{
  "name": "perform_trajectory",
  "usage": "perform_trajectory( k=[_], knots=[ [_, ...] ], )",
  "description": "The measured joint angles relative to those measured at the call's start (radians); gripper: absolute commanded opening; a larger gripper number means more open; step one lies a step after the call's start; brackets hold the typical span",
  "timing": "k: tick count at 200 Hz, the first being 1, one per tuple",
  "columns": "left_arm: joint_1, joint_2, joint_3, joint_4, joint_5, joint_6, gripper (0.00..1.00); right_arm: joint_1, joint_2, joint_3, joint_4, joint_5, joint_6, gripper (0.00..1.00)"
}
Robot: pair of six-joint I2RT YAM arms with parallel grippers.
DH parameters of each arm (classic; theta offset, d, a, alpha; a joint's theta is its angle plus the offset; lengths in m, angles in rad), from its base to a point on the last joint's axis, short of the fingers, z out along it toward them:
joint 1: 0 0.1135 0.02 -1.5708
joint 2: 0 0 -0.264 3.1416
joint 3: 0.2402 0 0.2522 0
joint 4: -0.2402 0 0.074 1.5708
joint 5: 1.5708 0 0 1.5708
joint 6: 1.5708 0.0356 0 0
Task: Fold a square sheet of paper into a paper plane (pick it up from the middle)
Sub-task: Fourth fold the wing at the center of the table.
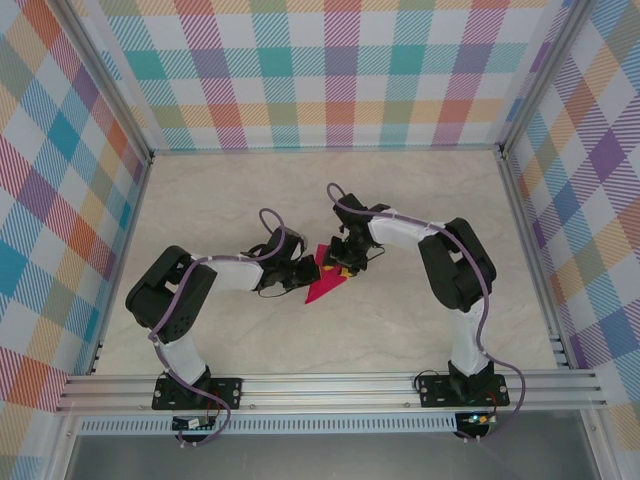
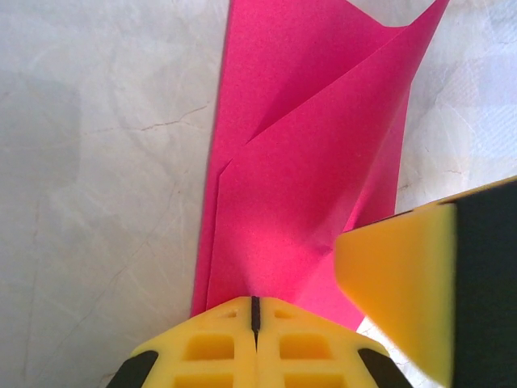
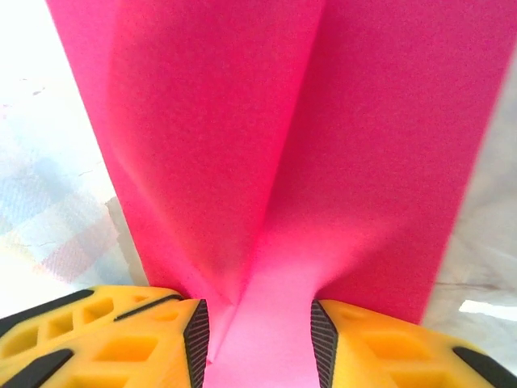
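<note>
In the middle of the worktop (image 1: 420,200) the two arms meet over the magenta sheet of paper (image 1: 325,287), which lies partly folded with a pointed end towards the lower left. The left gripper (image 2: 254,311), at the bottom centre of the left wrist view, has its yellow fingers pressed together on the paper's near end. At the bottom of the right wrist view, the right gripper (image 3: 258,327) holds its fingers apart, and a raised crease of the paper runs down into the gap.
</note>
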Motion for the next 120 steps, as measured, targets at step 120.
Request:
perform_trajectory(
  k=[120],
  knots=[
    [0.0,0.007,0.012,-0.014,0.002,0.003,0.0,-0.024,-0.053,-0.141,0.293,-0.154,-0.132,0.08]
  ],
)
